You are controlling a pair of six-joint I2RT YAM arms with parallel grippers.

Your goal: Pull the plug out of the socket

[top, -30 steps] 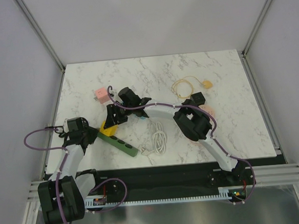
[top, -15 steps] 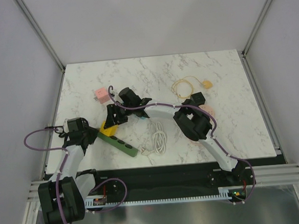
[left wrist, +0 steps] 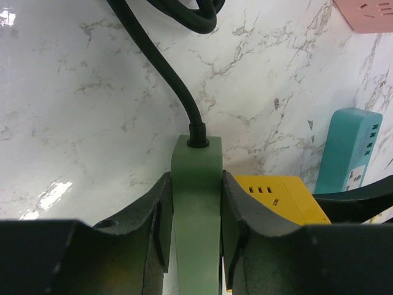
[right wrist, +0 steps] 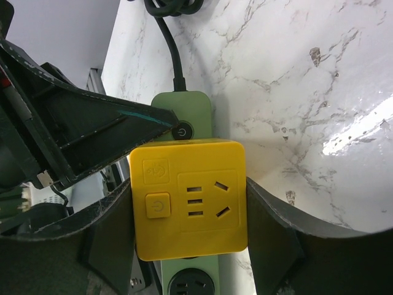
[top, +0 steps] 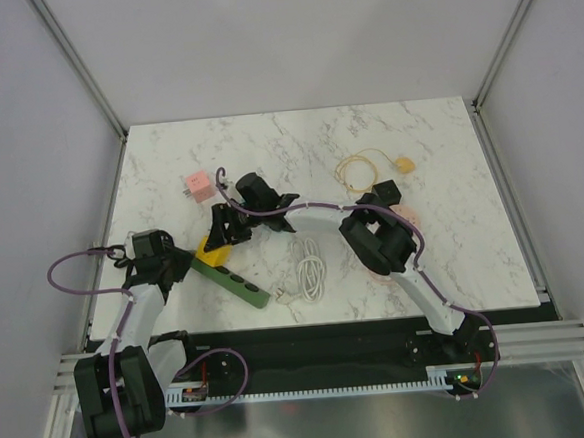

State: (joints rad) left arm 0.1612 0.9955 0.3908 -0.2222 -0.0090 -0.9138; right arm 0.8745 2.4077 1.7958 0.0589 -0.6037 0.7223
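The pull itself is coming up: both arms are meeting at the left front of the table [top: 297,148], and the grasp looks complete. The left gripper [left wrist: 196,203] is clamping the green strip [top: 238,280] at its cable end, with its fingers closed against both long sides, just behind where the black cable [left wrist: 178,86] is entering the housing. The right gripper [top: 225,232] is holding the yellow plug [right wrist: 190,196], one finger pressing on each side face. The plug, a squarish block with a button and a socket face of its own on top, is sitting square on the strip next to the strip's power switch. Whether its pins are fully seated or starting to lift, I cannot tell, since the block is hiding the joint. The next move is probably calling for the right arm to draw sideways, away from the strip's face, without rocking, while the left keeps the strip pinned down so that it is not moving with the plug.
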